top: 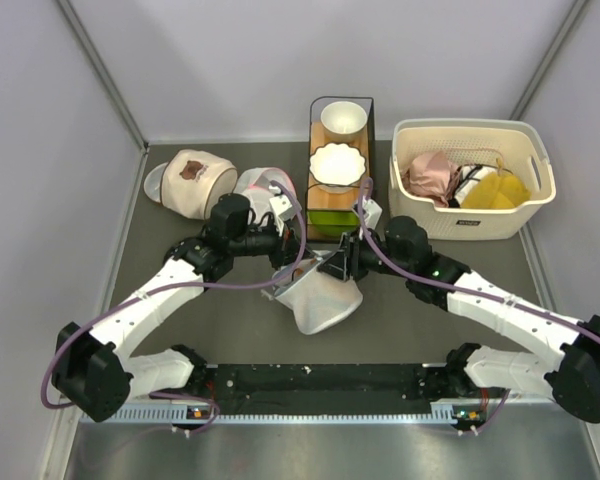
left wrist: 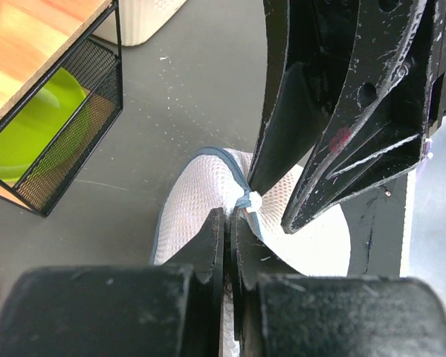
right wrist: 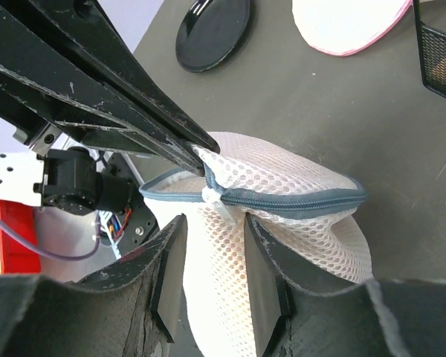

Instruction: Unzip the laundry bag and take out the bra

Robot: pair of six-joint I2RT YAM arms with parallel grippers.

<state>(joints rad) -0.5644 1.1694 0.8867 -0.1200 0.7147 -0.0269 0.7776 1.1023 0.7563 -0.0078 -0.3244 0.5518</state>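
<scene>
Seen from above, the laundry bag (top: 320, 305) lies mid-table (top: 400, 345); from the left wrist, the left gripper (left wrist: 227, 217) is clamped on it; from the right wrist, the right gripper (right wrist: 212, 223), parted and empty, could be closed on the zipper pull (right wrist: 221, 207).

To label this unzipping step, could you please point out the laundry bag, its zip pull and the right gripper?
laundry bag (right wrist: 282, 245), right wrist view, white mesh below the zip.
zip pull (right wrist: 220, 202), right wrist view, on its white tab.
right gripper (right wrist: 214, 227), right wrist view, between its open fingertips.
</scene>
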